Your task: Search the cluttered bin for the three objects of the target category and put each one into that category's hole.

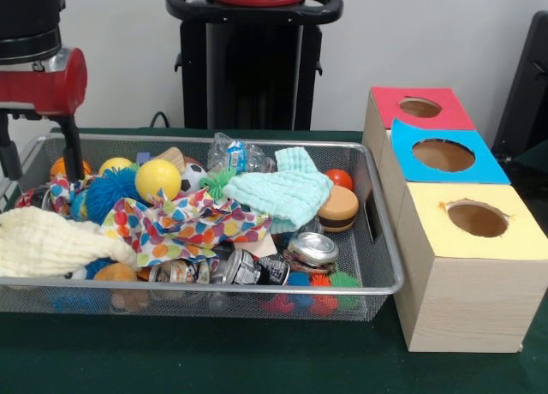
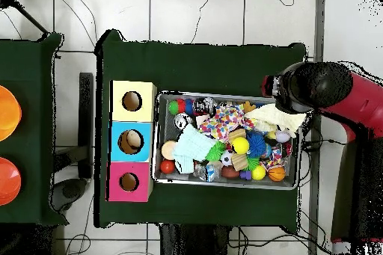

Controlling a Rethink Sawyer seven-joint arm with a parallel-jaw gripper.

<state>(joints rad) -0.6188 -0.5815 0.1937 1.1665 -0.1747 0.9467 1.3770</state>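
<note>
Wire bin (image 1: 377, 240) on the green surface (image 1: 214, 360), crammed with clutter. Along its front wall: cream muslin cloth (image 1: 47, 244) at the left front corner, crushed cans (image 1: 248, 267) in the middle, a silver tin (image 1: 313, 247) and spiky red and green balls (image 1: 330, 283) toward the right front corner. In the middle: polka-dot cloth (image 1: 184, 223), with a mint knitted cloth (image 1: 287, 193) spread just behind and to its right. Toy burger (image 1: 338, 209) against the right wall, an orange-red ball (image 1: 341, 178) behind it. Yellow ball (image 1: 157, 179) beside a blue spiky ball (image 1: 107, 193) toward the left back; crumpled plastic bottle (image 1: 235, 154) at the back wall; small soccer ball (image 1: 195, 176) partly buried next to the yellow one.

Wooden box (image 1: 462, 291) touching the bin's right wall, three round holes on top: yellow panel (image 1: 467, 240) nearest the front edge, blue panel (image 1: 445, 154) in between, red panel (image 1: 419, 107) at the back.

Red and black arm (image 1: 38, 81) over the bin's left front corner; thin black rods reaching down toward the clutter there. Hand (image 1: 73, 158) wide open, nothing held.

Target category not identifiable; nothing visible inside the holes from the front.
</note>
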